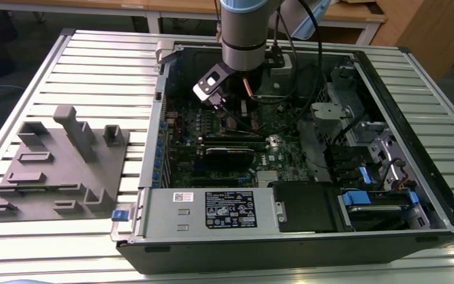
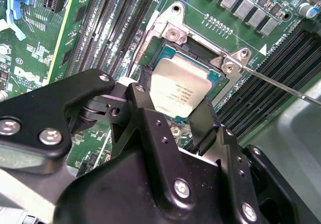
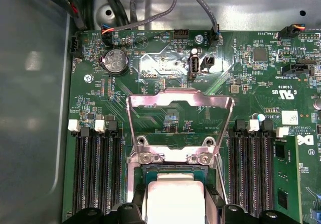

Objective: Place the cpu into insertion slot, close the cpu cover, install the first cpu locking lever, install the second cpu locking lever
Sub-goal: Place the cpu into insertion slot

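Fingers [image 2: 201, 121] of the black gripper [image 2: 174, 97] stand narrow, one on each of two opposite edges of the small flat square cpu [image 2: 181, 87] with its dull silver-grey metal top, and from where I stand they look pinched on it rather than merely beside it. The cpu lies level inside the square black insertion slot [image 2: 164, 50] on the green motherboard [image 3: 165, 68], though I cannot tell whether it is fully seated or a shade above the slot's floor. The thin square silver cpu cover [image 3: 145, 101], a frame with a big window cut out of it, is swung open away from the slot, and a thin silver wire lever [image 2: 281, 86] sticks out to one side, unlatched. Long black memory slots [image 3: 95, 174] flank the socket on both sides. In the exterior view the grey arm [image 1: 243, 35] reaches straight down into the open black computer case [image 1: 290, 248]. I would judge the chip light, stiff and thin, with a smooth lid that could slip under a weak pinch. Its underside and the slot's contacts are probably delicate, so the bare side edges seem the right place to hold it, kept flat, with gentle force.
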Robot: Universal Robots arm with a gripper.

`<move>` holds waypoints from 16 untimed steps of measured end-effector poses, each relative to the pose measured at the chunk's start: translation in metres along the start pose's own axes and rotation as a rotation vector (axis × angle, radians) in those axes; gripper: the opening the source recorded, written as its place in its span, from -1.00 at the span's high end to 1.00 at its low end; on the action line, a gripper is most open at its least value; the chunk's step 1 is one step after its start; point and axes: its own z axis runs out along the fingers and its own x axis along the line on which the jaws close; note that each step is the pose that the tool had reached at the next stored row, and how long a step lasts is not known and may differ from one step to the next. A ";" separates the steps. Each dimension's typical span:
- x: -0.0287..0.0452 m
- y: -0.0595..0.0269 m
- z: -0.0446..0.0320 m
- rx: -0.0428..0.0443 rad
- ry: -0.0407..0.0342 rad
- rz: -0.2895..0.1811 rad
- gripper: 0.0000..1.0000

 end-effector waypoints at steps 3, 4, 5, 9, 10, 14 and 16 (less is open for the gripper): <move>0.0000 0.0000 0.0000 -0.0001 0.0001 0.000 -0.08; 0.0001 0.0001 -0.0001 -0.0002 0.0003 0.000 -0.08; 0.0001 0.0001 -0.0004 -0.0003 0.0005 0.000 -0.08; 0.0001 0.0003 -0.0024 -0.0001 0.0002 0.000 -0.08; 0.0001 0.0003 -0.0024 -0.0002 0.0004 0.000 -0.08; 0.0000 0.0003 -0.0026 -0.0001 -0.0001 0.002 -0.08; 0.0000 0.0002 -0.0026 0.0000 -0.0003 0.003 -0.08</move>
